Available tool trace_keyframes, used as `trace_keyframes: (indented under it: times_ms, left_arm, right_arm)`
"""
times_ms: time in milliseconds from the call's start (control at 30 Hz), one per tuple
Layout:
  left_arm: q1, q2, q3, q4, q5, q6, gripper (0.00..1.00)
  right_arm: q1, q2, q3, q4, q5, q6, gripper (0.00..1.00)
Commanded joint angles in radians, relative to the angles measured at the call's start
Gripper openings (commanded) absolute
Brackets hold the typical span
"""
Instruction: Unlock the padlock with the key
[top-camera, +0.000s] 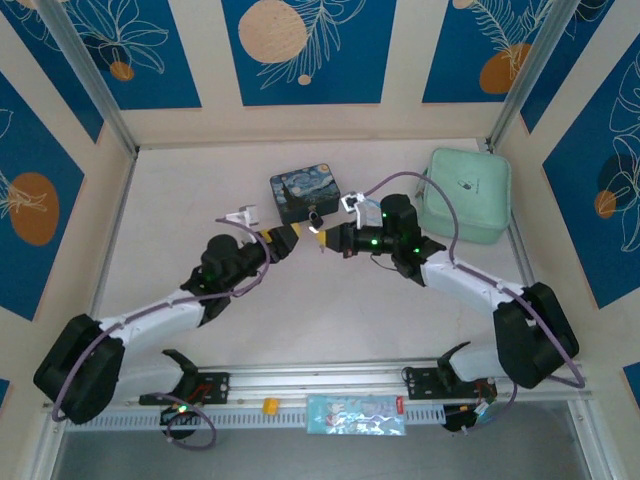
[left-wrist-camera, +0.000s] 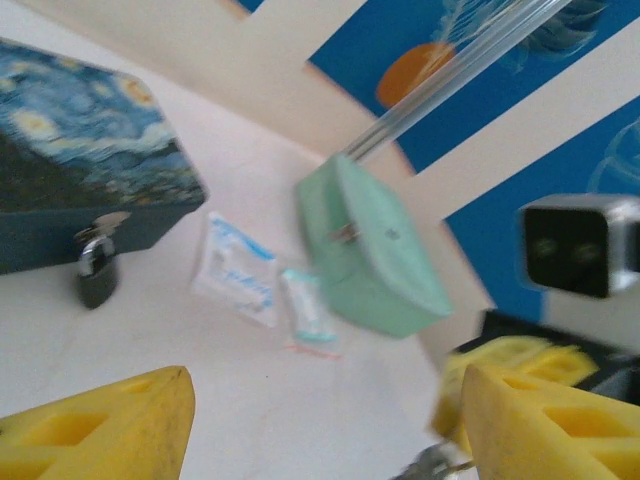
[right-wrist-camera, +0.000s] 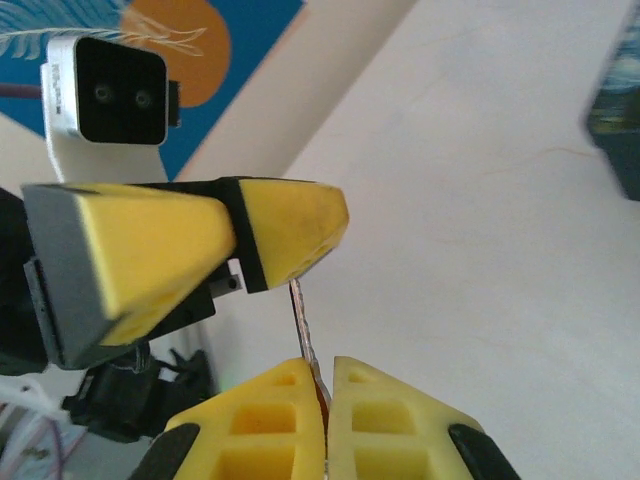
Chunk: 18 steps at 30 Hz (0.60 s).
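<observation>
Right claw (right-wrist-camera: 323, 378) tight around the key (right-wrist-camera: 300, 312)

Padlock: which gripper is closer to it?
Right, slightly. The right gripper sits just on the near side of the padlock; the left gripper sits farther off to the left.

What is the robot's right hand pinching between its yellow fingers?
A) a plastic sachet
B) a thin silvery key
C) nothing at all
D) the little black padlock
B: in the right wrist view the right gripper is shut on the key, whose thin metal blade sticks out past the fingertips. The padlock sits over by the blue tin.
</observation>
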Motion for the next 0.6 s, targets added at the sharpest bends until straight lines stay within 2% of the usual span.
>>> trace_keyframes:
  times_ms: [0, 67, 267, 467, 567]
  left_arm:
    - [-0.008, 0.089, 0.079, -0.147, -0.02, 0.124, 0.69]
    - [-0.01, 0.171, 0.14, -0.196, -0.019, 0.133, 0.67]
    - [-0.016, 0.411, 0.327, -0.297, -0.08, 0.074, 0.63]
    - [-0.034, 0.598, 0.472, -0.319, -0.169, 0.031, 0.53]
    - [-0.046, 0.653, 0.503, -0.32, -0.248, 0.005, 0.53]
  right_arm:
    - [-0.028, -0.055, 0.034, -0.222, 0.145, -0.085, 0.0]
    - [-0.051, -0.074, 0.035, -0.284, 0.199, -0.102, 0.0]
    - [-0.101, -0.112, 0.008, -0.32, 0.246, -0.122, 0.0]
    - [-0.123, -0.118, -0.025, -0.275, 0.212, -0.115, 0.0]
    - [-0.128, -0.119, -0.039, -0.253, 0.204, -0.11, 0.0]
